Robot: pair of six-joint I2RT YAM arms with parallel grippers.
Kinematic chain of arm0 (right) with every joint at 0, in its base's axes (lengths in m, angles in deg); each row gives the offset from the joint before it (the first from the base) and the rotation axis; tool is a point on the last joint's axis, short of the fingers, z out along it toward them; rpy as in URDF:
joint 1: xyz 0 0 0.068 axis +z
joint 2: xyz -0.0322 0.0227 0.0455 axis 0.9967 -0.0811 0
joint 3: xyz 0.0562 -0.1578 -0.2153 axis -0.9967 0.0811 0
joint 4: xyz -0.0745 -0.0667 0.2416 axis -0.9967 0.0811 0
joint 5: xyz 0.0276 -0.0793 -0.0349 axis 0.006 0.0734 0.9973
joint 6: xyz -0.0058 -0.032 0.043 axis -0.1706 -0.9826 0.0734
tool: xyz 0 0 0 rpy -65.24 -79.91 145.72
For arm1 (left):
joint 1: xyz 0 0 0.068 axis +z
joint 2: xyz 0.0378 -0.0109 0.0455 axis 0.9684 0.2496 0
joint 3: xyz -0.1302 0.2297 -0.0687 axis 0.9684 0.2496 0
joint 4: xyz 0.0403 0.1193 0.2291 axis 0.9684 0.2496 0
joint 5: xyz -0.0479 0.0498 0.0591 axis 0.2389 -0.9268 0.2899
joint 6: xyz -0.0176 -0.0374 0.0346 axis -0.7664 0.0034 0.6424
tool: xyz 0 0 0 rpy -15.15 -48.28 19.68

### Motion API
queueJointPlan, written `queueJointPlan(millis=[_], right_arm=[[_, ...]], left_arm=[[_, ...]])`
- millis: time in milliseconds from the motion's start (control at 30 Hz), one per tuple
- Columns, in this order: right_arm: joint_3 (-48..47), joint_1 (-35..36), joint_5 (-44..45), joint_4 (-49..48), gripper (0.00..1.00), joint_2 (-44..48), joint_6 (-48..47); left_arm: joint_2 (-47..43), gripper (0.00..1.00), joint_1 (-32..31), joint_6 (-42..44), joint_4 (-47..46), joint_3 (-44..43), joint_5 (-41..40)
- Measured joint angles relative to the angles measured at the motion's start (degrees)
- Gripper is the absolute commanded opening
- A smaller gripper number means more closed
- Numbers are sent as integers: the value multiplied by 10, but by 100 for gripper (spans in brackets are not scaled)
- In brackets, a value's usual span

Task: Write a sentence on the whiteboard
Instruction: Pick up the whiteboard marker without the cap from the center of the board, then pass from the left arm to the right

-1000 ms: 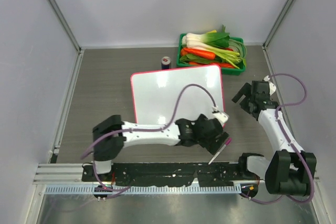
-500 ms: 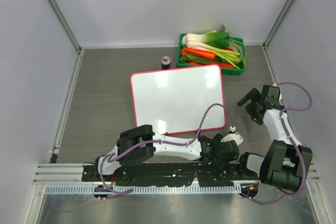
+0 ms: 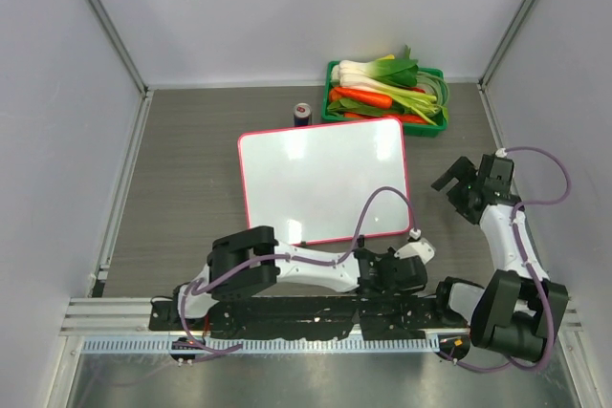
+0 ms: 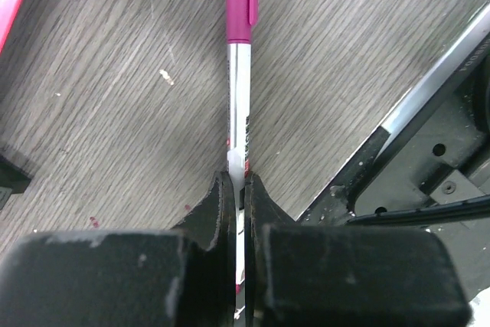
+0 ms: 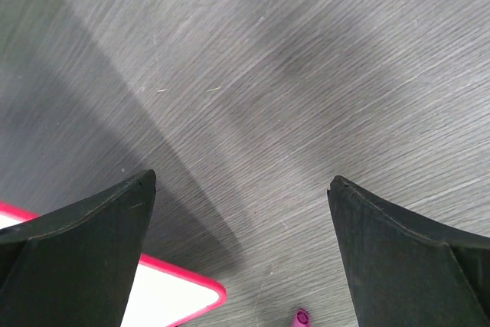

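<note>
While the left end effector (image 4: 239,189) is squeezing a pen (image 4: 238,74) tight between its two fingers, the pen is pointing straight away from it over the grey surface (image 4: 115,112). The pen is showing a pink cap at its far end and a silver body. I cannot tell if it is touching the surface. This end effector is sitting down low by the black rail (image 3: 287,312) at the front, near the right front corner of the whiteboard (image 3: 320,179).

The whiteboard is lying flat in the middle of the surface, and its face is looking plain white inside its pink frame.

The right end effector (image 5: 241,185) is hanging off to the right of the whiteboard, not touching it. Its fingers are spread wide apart and are gripping nothing.

A green basket (image 3: 330,107) of vegetables is sitting just behind the whiteboard's far right corner. A small can (image 3: 302,114) is standing just left of the basket.
</note>
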Motion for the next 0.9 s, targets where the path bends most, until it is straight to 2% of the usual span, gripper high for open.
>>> queueJointPlan(millis=[167, 300, 567, 700, 833, 900], right_arm=[[-1, 0, -19, 3, 98, 49, -8], [-23, 0, -41, 13, 98, 90, -8], [-101, 20, -154, -21, 99, 112, 10], [-123, 93, -214, -54, 99, 106, 30], [-155, 215, -250, -117, 99, 80, 64], [-164, 278, -266, -162, 95, 60, 87]], left_arm=[[-35, 0, 21, 6, 36, 15, 12], [-118, 0, 68, 16, 61, 21, 35], [-371, 0, 243, 16, 61, 86, 131], [-471, 0, 355, 12, 66, 151, 213], [-542, 0, 450, -2, 67, 200, 313], [-565, 0, 487, -12, 68, 211, 362]])
